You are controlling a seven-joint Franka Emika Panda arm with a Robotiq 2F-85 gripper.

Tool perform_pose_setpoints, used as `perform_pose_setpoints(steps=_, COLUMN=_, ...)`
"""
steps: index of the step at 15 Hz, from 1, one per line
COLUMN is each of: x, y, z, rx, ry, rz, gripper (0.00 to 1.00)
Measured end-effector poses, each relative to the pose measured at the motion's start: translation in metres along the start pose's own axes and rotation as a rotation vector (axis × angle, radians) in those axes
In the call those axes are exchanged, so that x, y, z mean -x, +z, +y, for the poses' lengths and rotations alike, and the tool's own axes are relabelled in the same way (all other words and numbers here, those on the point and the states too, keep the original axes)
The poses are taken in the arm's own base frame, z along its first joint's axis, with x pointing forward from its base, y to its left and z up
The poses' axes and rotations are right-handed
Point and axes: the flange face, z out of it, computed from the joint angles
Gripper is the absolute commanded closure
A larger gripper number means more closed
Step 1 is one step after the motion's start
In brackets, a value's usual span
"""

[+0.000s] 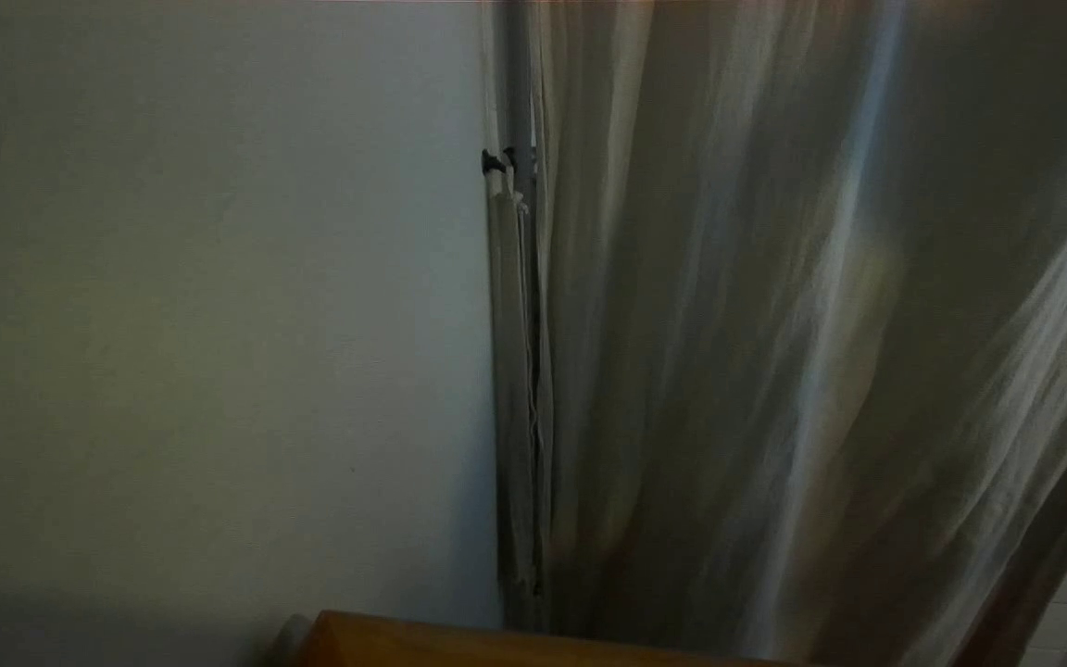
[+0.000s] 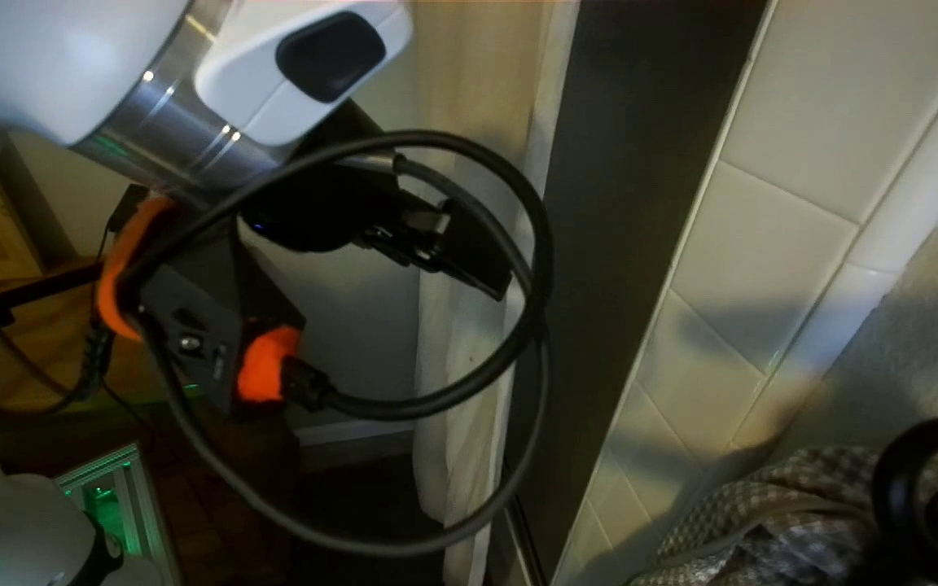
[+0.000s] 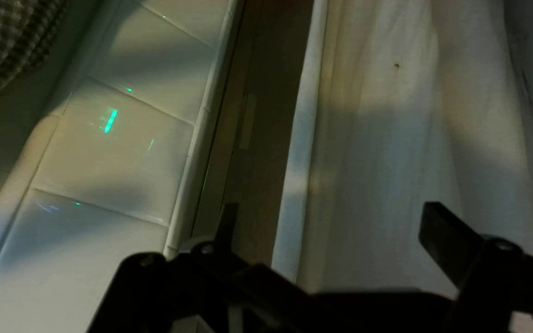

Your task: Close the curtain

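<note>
My gripper [image 3: 331, 215] has its 2 fingers [image 3: 451, 245] spread, the edge of the curtain [image 3: 387, 185] showing between them in the wrist view, so I'd seat it deep before clamping and pulling.

You could pass along the dark strip [image 3: 271, 129] between the curtain [image 3: 387, 152] and the tiles [image 3: 114, 152], but in an exterior view your big cable loop [image 2: 541, 260] hangs partly in the way.
</note>
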Motion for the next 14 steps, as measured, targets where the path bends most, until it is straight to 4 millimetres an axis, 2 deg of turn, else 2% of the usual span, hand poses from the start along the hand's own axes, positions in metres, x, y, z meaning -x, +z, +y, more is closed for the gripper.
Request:
perform_pose_setpoints(steps=4, x=-0.005, y=0.012, z=0.007, rx=-0.032, ry=0.06, rz=0.089, gripper=0.5)
perform_pose_setpoints(steps=11, x=-0.018, y=0.037, z=0.006, rx=-0.091, ry=0.113, rz=0.177, gripper=0.99)
perform_pose_setpoints(steps=14, x=-0.019, y=0.043, z=0.007, rx=-0.1, ry=0.117, rz=0.175, gripper=1.0)
